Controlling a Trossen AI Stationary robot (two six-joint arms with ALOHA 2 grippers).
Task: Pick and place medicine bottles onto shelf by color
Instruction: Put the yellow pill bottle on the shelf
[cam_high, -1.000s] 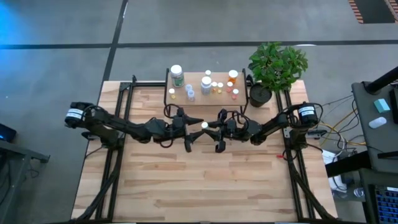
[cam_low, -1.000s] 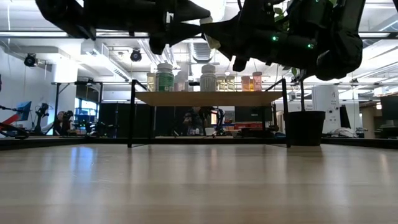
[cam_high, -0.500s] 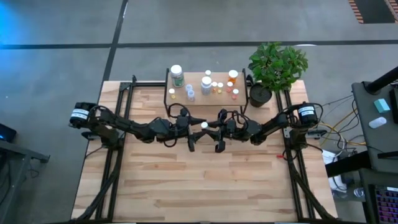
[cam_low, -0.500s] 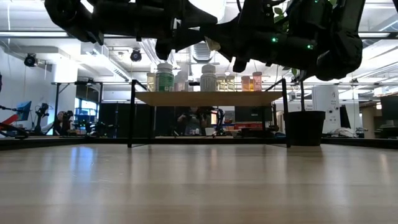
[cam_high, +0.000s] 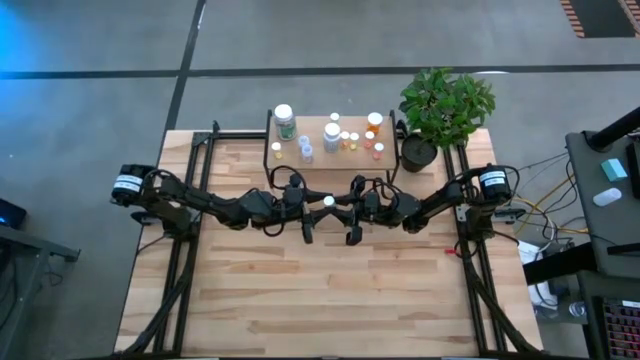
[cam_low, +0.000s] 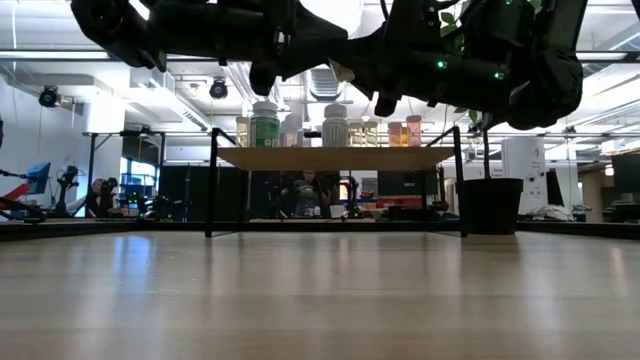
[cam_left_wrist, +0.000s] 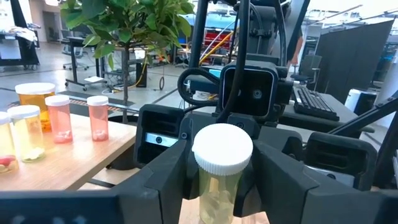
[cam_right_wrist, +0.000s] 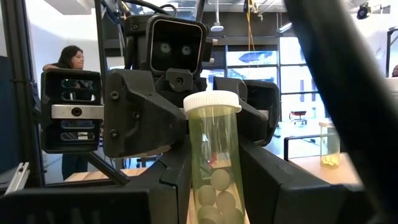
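A yellow-green pill bottle with a white cap (cam_high: 327, 201) stands upright in the air between my two grippers, above the table's middle. It also shows in the left wrist view (cam_left_wrist: 219, 180) and the right wrist view (cam_right_wrist: 214, 168). My right gripper (cam_high: 338, 204) is shut on it. My left gripper (cam_high: 318, 203) is partly open, with one finger on each side of the same bottle. The shelf (cam_high: 350, 160) stands at the far edge. It carries several bottles: green (cam_high: 284, 118), white (cam_high: 331, 133) and orange (cam_high: 373, 122). My right gripper pinches the bottle's body (cam_right_wrist: 214, 186) between its two fingers (cam_right_wrist: 177, 186), below the cap. The fingers lie level and come from the table's right. The bottle stands upright with its cap up, lifted clear of the table. Whether my left gripper's fingers (cam_left_wrist: 171, 171) touch the bottle, I cannot tell.
A potted plant (cam_high: 445, 105) stands at the far right, beside the shelf. The shelf's black legs (cam_low: 211, 185) rise from the tabletop behind the arms. A person (cam_right_wrist: 68, 59) shows in the room beyond the table.
My left gripper has closed partway around the bottle that my right gripper holds. The bottle and the right gripper have stayed where they were.
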